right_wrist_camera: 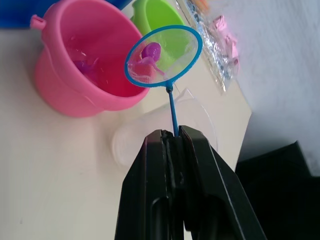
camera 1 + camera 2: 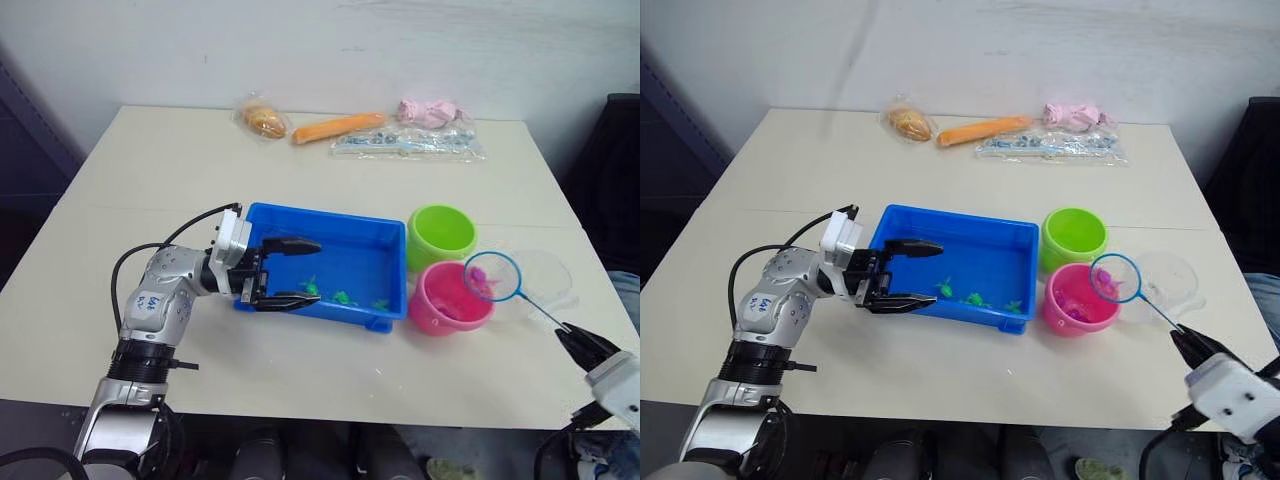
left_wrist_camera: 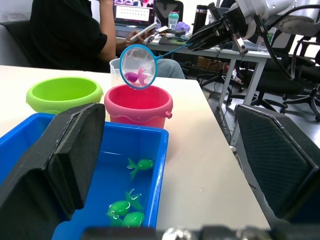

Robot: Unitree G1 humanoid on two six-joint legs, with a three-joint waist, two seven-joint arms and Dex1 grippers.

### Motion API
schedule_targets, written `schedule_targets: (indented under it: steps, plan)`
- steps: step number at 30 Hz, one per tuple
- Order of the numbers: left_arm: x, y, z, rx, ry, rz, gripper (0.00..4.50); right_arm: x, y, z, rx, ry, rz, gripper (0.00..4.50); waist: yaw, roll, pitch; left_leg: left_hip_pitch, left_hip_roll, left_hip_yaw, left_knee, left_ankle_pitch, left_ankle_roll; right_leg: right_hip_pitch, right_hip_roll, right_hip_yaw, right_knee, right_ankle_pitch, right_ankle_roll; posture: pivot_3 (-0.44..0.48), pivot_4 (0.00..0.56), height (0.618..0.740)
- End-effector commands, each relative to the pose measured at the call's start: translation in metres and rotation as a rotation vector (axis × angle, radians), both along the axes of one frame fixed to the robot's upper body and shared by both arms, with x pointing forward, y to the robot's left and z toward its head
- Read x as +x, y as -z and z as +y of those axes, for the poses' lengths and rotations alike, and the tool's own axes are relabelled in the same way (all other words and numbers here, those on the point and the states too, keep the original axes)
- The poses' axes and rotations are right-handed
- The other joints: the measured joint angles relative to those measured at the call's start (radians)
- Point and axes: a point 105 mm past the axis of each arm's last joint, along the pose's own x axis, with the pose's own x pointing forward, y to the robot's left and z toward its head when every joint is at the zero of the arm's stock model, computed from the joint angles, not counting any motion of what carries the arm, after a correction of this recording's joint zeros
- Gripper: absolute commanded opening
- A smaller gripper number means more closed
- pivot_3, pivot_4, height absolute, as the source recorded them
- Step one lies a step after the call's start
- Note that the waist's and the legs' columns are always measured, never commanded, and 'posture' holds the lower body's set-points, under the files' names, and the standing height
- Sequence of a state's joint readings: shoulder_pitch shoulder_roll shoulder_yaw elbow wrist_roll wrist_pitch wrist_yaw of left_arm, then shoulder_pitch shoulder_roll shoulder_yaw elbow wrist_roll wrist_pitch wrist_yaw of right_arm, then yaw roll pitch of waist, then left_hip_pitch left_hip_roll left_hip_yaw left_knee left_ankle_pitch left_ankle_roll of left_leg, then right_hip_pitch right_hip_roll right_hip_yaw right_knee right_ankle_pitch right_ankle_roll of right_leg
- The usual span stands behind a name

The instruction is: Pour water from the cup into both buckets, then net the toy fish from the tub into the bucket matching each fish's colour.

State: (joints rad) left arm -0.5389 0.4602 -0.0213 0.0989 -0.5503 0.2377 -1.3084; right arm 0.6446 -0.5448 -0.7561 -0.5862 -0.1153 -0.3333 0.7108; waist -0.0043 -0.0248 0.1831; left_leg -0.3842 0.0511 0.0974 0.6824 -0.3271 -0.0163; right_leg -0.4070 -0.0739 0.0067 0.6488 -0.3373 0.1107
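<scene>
Overhead, the round mesh net [image 1: 162,56] cradles pink fish [image 1: 148,57].

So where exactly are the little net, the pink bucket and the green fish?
net [image 1: 162,56]: right wrist view, on the mesh inside the blue ring.
pink bucket [image 2: 432,310]: left eye view, on its outer wall.
green fish [image 3: 141,164]: left wrist view, on the body of one in the tub.

three green fish [image 2: 345,296] are lying in one tub [image 2: 330,232]; two buckets [image 2: 441,232], one net [image 2: 492,276], one cup [image 2: 545,275] are sitting at three o'clock.
</scene>
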Motion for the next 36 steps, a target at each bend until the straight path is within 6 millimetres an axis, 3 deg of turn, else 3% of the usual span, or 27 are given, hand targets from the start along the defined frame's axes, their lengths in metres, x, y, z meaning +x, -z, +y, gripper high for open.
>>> schedule_targets:
  steps: [1, 5, 10, 15, 18, 20, 24, 26, 29, 32, 34, 36]
  plan:
    - [-0.002, -0.003, -0.001, -0.01, -0.004, -0.024, 4.46, -0.002, -0.001, 0.002, -0.101, -0.039, -0.058, 0.0, 0.001, 0.0, 0.0, 0.0, 0.0, 0.0, 0.0, 0.0, 0.0, 0.0, 0.0, 0.0, 0.0, 0.0, 0.0, 0.0, 0.15, 0.74]
    - [-0.003, -0.003, -0.002, -0.019, -0.014, -0.022, 4.46, -0.004, 0.008, 0.005, -0.294, -0.084, -0.098, 0.0, 0.001, 0.0, 0.0, 0.0, 0.0, 0.0, 0.0, 0.001, -0.001, 0.0, 0.0, 0.0, 0.001, 0.0, 0.0, 0.0, 0.15, 0.74]
    - [-0.005, -0.002, -0.003, -0.03, -0.029, -0.014, 4.46, -0.007, 0.004, 0.003, -0.443, -0.101, -0.222, 0.0, -0.001, 0.0, 0.0, 0.001, 0.0, 0.0, 0.0, 0.001, -0.002, 0.0, -0.001, 0.0, 0.002, 0.0, 0.0, 0.0, 0.15, 0.74]
    - [-0.007, -0.001, -0.006, -0.033, -0.025, -0.005, 4.46, -0.002, 0.0, 0.008, -0.524, -0.107, -0.317, 0.0, -0.002, 0.0, 0.0, 0.005, 0.0, 0.0, 0.0, 0.002, -0.002, 0.003, -0.001, 0.0, 0.003, -0.001, -0.001, 0.0, 0.15, 0.74]
    - [-0.006, -0.003, -0.007, -0.035, -0.027, -0.006, 4.46, 0.001, 0.002, 0.009, -0.58, -0.111, -0.341, 0.0, -0.004, 0.0, 0.0, 0.016, 0.0, 0.0, -0.002, 0.001, -0.003, 0.015, -0.001, -0.001, 0.001, -0.002, -0.003, 0.0, 0.15, 0.74]
    - [-0.004, -0.004, -0.007, -0.036, -0.028, -0.008, 4.46, 0.004, 0.014, 0.006, -0.543, -0.088, -0.287, 0.0, -0.004, 0.0, 0.0, 0.016, 0.0, -0.001, -0.002, 0.001, -0.003, 0.016, -0.002, -0.001, 0.001, -0.002, -0.003, 0.0, 0.15, 0.74]
    - [-0.003, -0.005, -0.007, -0.037, -0.029, -0.011, 4.46, 0.004, 0.007, 0.004, -0.53, -0.04, -0.343, 0.0, -0.004, 0.0, 0.0, 0.016, -0.001, -0.001, -0.002, 0.001, -0.003, 0.015, -0.002, 0.0, 0.002, -0.002, -0.003, 0.0, 0.15, 0.74]
    - [-0.003, -0.005, -0.005, -0.034, -0.033, -0.009, 4.46, 0.006, 0.002, 0.007, -0.362, -0.049, -0.338, 0.0, -0.006, 0.0, 0.0, 0.016, -0.001, -0.001, -0.002, 0.001, -0.003, 0.015, -0.002, -0.001, 0.002, -0.002, -0.003, 0.0, 0.15, 0.74]
    - [-0.001, -0.003, 0.005, -0.018, -0.063, 0.0, 4.46, 0.01, -0.014, 0.028, -0.089, -0.136, -0.29, 0.0, -0.017, 0.0, 0.0, 0.016, 0.0, -0.001, -0.002, 0.001, -0.002, 0.016, -0.003, 0.0, 0.002, -0.002, -0.003, 0.0, 0.15, 0.74]
    - [0.002, -0.001, 0.014, -0.007, -0.094, 0.007, 4.46, 0.017, -0.037, 0.043, 0.032, -0.206, -0.278, 0.0, -0.03, 0.0, 0.0, 0.016, 0.001, -0.001, -0.002, 0.001, -0.001, 0.016, -0.003, 0.0, 0.004, -0.002, -0.003, 0.0, 0.15, 0.74]
    - [0.004, 0.001, 0.023, 0.003, -0.126, 0.009, 4.46, 0.025, -0.048, 0.06, 0.187, -0.286, -0.186, 0.0, -0.029, 0.0, 0.0, 0.017, 0.002, -0.002, -0.002, 0.001, -0.001, 0.016, -0.003, 0.0, 0.004, -0.002, -0.003, 0.0, 0.15, 0.74]
    - [0.007, 0.003, 0.033, 0.015, -0.17, 0.009, 4.46, 0.036, -0.046, 0.078, 0.328, -0.34, 0.015, 0.0, -0.029, 0.0, 0.0, 0.017, 0.006, -0.002, -0.002, 0.001, -0.001, 0.016, -0.003, 0.0, 0.004, -0.002, -0.003, 0.0, 0.15, 0.74]
